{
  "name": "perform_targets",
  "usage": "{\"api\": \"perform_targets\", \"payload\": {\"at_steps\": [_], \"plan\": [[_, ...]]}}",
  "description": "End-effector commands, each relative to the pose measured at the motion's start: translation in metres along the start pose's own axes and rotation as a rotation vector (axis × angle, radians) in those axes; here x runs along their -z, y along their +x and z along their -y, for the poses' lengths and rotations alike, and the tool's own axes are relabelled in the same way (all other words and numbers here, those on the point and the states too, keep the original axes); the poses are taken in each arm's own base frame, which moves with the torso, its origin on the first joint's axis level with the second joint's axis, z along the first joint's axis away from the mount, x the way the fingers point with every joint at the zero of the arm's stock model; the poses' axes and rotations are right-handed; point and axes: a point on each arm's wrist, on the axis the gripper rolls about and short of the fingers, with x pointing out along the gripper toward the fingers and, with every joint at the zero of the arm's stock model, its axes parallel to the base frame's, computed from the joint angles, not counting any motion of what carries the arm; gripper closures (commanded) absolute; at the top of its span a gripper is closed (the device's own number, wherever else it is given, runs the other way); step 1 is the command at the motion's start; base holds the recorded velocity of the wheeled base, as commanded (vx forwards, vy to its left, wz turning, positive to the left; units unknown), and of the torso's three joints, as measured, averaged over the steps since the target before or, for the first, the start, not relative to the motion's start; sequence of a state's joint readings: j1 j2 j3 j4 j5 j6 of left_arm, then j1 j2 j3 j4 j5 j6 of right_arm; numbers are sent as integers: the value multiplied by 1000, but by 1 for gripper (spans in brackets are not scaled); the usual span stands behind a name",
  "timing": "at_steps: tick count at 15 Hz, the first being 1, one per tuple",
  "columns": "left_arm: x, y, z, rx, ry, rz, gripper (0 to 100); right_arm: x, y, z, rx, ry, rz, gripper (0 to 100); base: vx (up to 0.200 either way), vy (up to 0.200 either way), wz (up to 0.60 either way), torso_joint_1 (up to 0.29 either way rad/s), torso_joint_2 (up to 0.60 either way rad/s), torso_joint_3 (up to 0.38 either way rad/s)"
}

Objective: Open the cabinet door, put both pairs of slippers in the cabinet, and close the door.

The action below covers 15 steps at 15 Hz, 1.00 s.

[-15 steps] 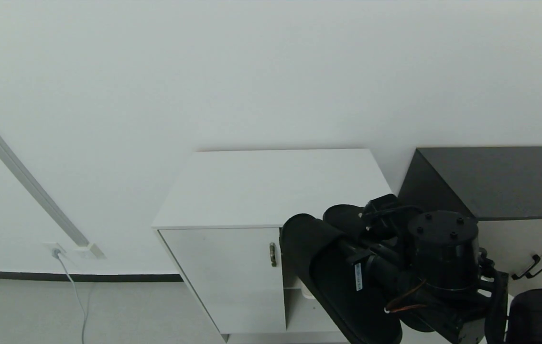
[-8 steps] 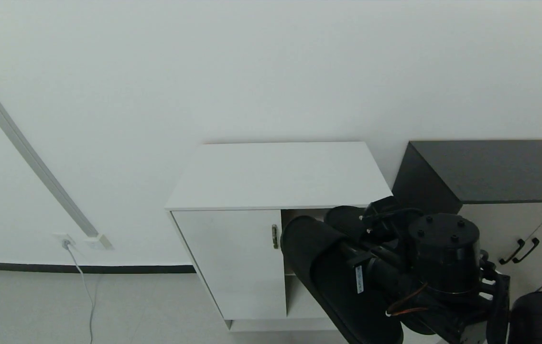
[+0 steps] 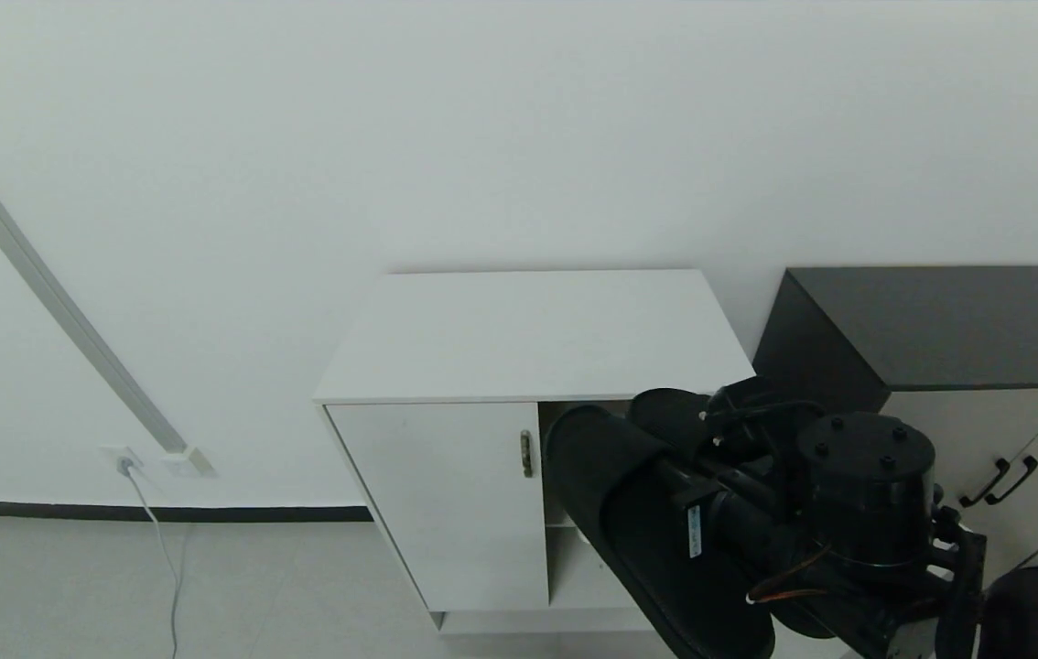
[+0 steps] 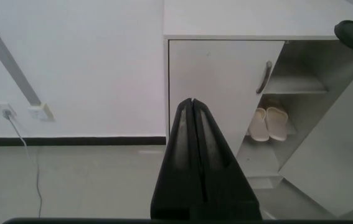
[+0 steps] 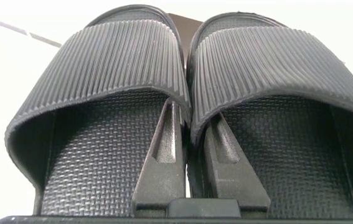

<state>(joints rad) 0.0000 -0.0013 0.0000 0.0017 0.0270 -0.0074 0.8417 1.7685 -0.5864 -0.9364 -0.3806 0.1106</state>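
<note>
A white cabinet (image 3: 528, 334) stands against the wall. Its left door (image 3: 446, 503) is closed and carries a small metal handle (image 3: 525, 453). The right door (image 4: 332, 155) is swung open. A pale pair of slippers (image 4: 268, 123) lies on a lower shelf inside. My right gripper (image 5: 192, 155) is shut on the black slippers (image 5: 126, 93), pinching the inner edges of both. It holds the black slippers (image 3: 629, 494) in front of the open right half, at the height of the cabinet's top. My left gripper (image 4: 192, 106) is shut on nothing, out in front of the closed door.
A dark-topped cabinet (image 3: 940, 320) with black handles (image 3: 995, 483) stands right beside the white one. On the left wall are a socket with a hanging cable (image 3: 125, 462) and a slanting conduit (image 3: 43, 275). Bare floor (image 3: 162, 586) lies left of the cabinet.
The head camera has shifted, so the cabinet shows higher and farther right in the picture, with more of its open side. My right gripper with the black slippers has edged slightly right.
</note>
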Motion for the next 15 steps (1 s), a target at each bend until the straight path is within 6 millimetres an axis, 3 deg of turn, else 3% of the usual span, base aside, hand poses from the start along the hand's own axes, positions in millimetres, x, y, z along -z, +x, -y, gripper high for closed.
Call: {"api": "perform_targets", "payload": {"at_steps": [1,4,15], "plan": [[0,0,0,-1,0,-1,100,3,0,0,0,-6,-10,100,0,0,0,0,0,0],[0,0,0,-1,0,0,100,5,-1,1,0,-9,-18,100,0,0,0,-14,25,19],[0,0,0,1,4,-1,100,14,5,-2,-7,-16,-49,100,0,0,0,-153,350,192]]}}
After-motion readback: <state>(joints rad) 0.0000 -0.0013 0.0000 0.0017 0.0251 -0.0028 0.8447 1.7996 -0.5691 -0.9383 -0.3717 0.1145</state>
